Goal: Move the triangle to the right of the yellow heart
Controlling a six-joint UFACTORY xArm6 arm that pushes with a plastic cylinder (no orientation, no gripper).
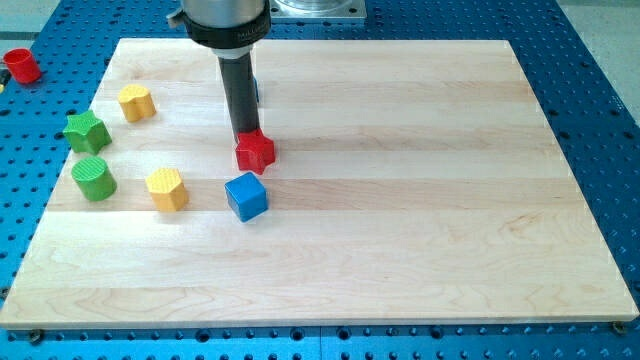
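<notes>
My tip (pixel 243 134) rests at the top edge of a red star block (pixel 255 151), touching it or nearly so. A blue block (pixel 257 91), probably the triangle, shows only as a sliver behind the rod's right side, and its shape is mostly hidden. A yellow block (pixel 167 188), which looks like a hexagon, lies to the lower left of the tip. A second yellow block (pixel 136 102) lies at the upper left. A blue cube (pixel 246 195) sits just below the red star.
A green star (pixel 86 131) and a green round block (pixel 94 178) lie near the wooden board's left edge (pixel 60 200). A red cup (pixel 21 66) stands off the board at the view's top left, on the blue perforated table.
</notes>
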